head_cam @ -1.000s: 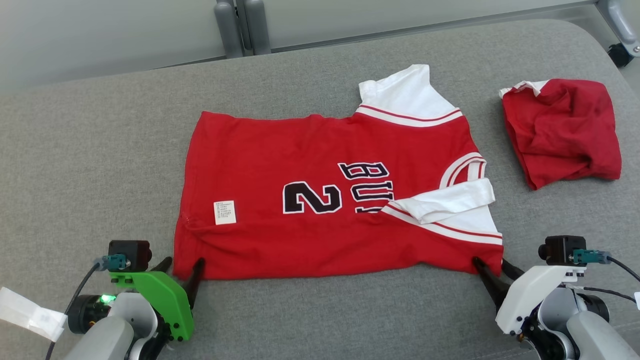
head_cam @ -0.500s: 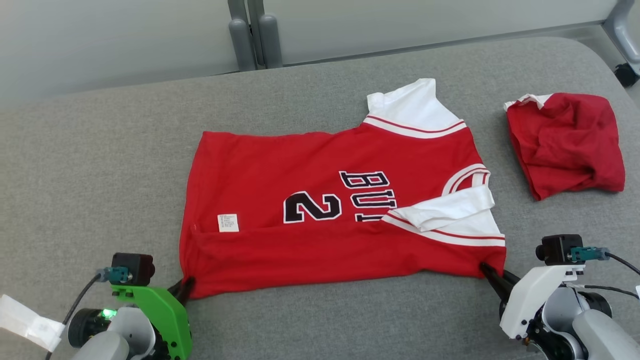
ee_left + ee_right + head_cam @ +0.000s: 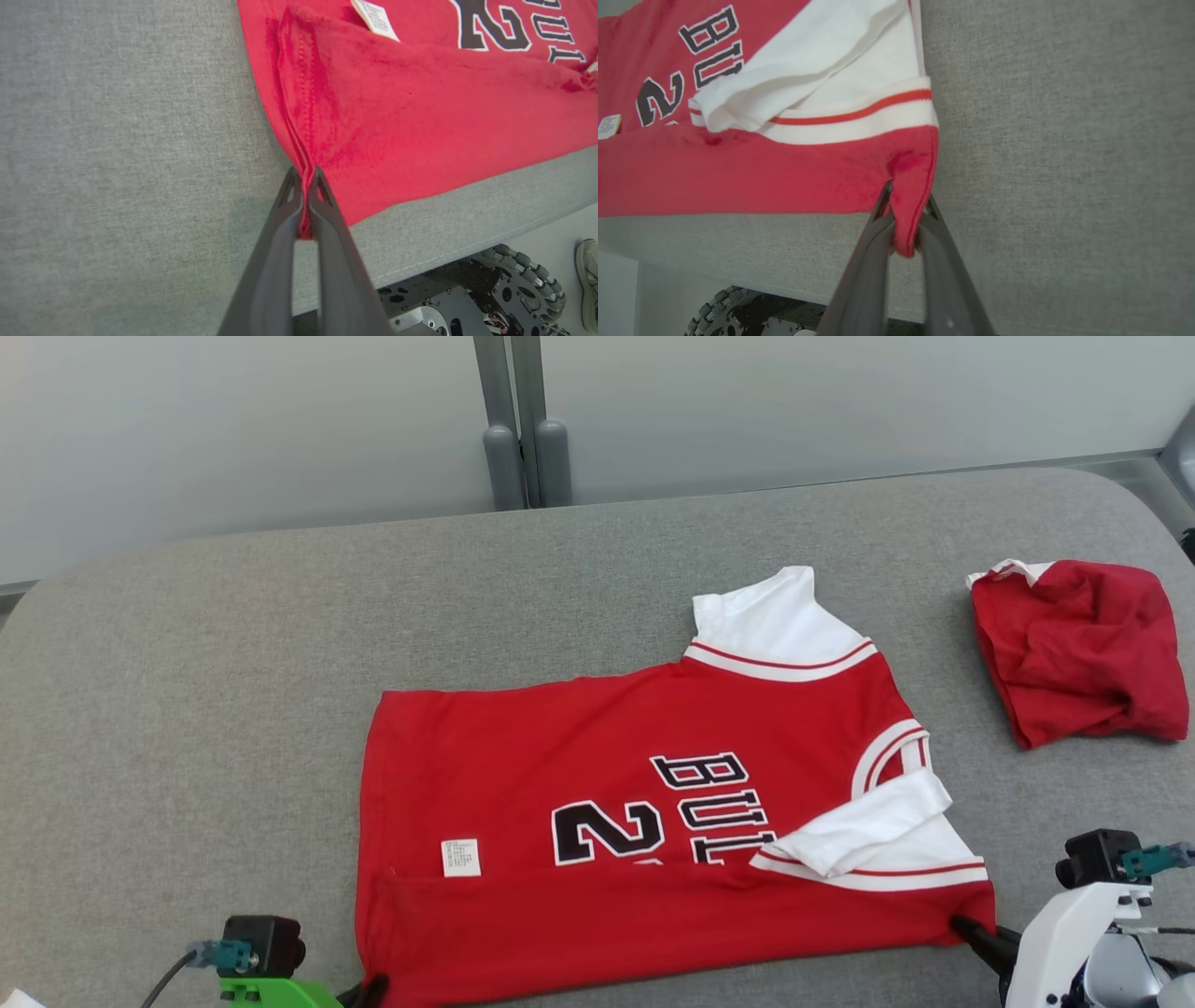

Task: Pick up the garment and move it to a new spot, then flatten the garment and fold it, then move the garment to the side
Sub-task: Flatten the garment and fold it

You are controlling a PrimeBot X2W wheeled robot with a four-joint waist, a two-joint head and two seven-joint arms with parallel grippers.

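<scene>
The garment (image 3: 644, 803) lies spread on the grey padded table (image 3: 205, 691), and its near edge runs between the two claws. The left gripper (image 3: 304, 177) is pinched tight on the near hem corner. The right gripper (image 3: 908, 196) is clamped on the near corner just below the white sleeve. For a clean fold, both corners should probably rise together and travel evenly over the lettering, edge kept taut.
</scene>
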